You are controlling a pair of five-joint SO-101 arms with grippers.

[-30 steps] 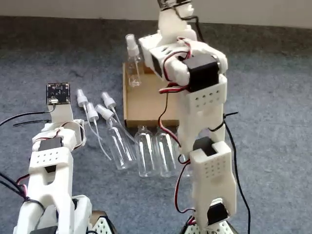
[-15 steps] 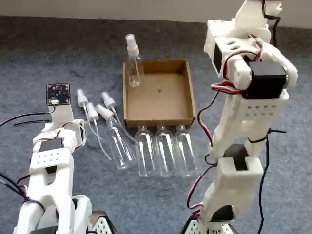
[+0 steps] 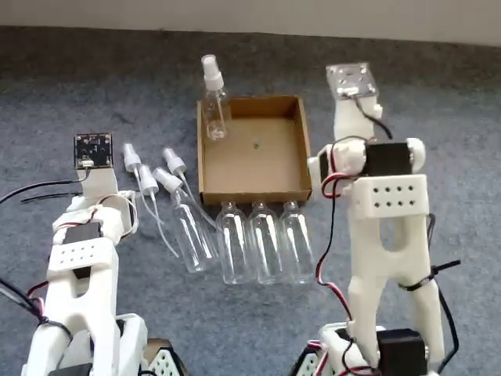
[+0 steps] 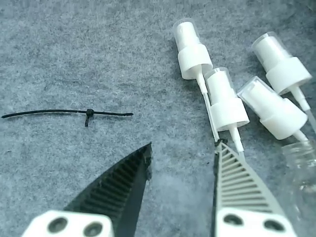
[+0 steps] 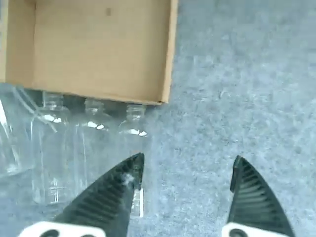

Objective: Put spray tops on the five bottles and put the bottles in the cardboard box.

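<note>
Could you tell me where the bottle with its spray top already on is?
In the high view the capped bottle stands upright at the far left corner of the cardboard box, beyond the loose spray tops.

Black cable tie (image 4: 87,114) on grey carpet (image 4: 74,54)

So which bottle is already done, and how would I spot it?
Find the cardboard box on the grey carpet. The finished bottle stands upright in its far left corner, wearing a white spray top; the other four lie capless in front.
</note>
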